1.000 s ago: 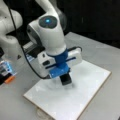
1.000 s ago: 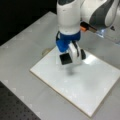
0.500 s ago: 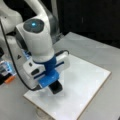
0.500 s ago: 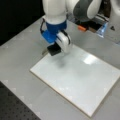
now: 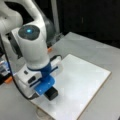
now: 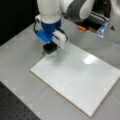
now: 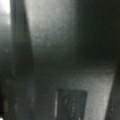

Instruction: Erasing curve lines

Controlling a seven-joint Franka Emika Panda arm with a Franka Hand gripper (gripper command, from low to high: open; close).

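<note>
Gripper (image 6: 50, 47), jaws pinching the black eraser block (image 6: 49, 48) at the whiteboard (image 6: 82, 80) far-left corner, could slip off the edge, with no curve lines visible.

- The white board (image 5: 82, 82) lies bare across most of its face in both front views, open to pass over.
- The gripper (image 6: 50, 48) with its black eraser block (image 5: 51, 93) stands over one board corner.
- The grey counter (image 6: 20, 50) around the board lies open.

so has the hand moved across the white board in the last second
Yes. In a front view the hand with its black eraser block has slid from mid-board toward the white board corner at that view's lower left.
</note>
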